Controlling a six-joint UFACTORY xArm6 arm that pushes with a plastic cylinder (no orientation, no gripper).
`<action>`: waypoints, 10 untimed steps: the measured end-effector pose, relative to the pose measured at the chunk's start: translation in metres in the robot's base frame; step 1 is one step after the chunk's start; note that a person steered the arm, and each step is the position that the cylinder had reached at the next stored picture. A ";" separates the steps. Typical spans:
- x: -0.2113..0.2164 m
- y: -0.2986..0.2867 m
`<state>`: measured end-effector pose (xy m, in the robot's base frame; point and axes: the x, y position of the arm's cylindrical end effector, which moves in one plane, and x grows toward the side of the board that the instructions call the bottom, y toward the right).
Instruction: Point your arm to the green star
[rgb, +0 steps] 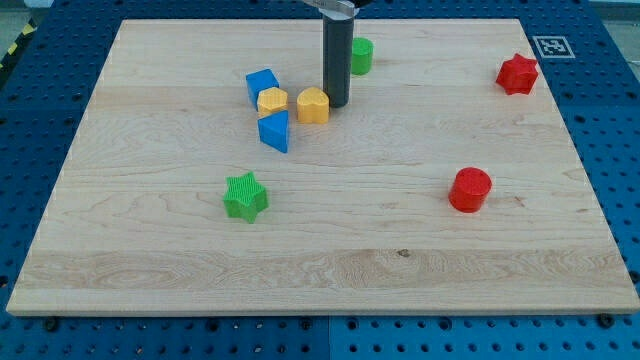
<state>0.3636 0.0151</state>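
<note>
Your rod comes down from the view's top edge onto the wooden board (330, 250), and my tip (336, 105) rests on the surface just beside the right edge of a yellow heart-shaped block (313, 105), so close that the two look to be touching. There are no jaws on this arm to open or close (it ends in the plain dark rod), and the tip has hold of nothing.

The green star (245, 195) lies well apart from the tip, lower down and toward the view's left, alone on the bare wood.

Left of the heart sits a yellow hexagon block (272, 100), tucked against a blue cube (262, 85) above it, with a blue wedge-shaped block (275, 131) just below. Behind the rod, on its right, a green cylinder (361, 55) is partly hidden.

On the view's right, a red star (517, 74) stands near the board's top corner, and a red cylinder (470, 189) sits lower, well apart from everything else. The board lies on a blue perforated table (620, 140).
</note>
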 end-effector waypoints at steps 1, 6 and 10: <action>0.004 0.000; 0.088 0.057; 0.194 0.025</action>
<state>0.5576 0.0400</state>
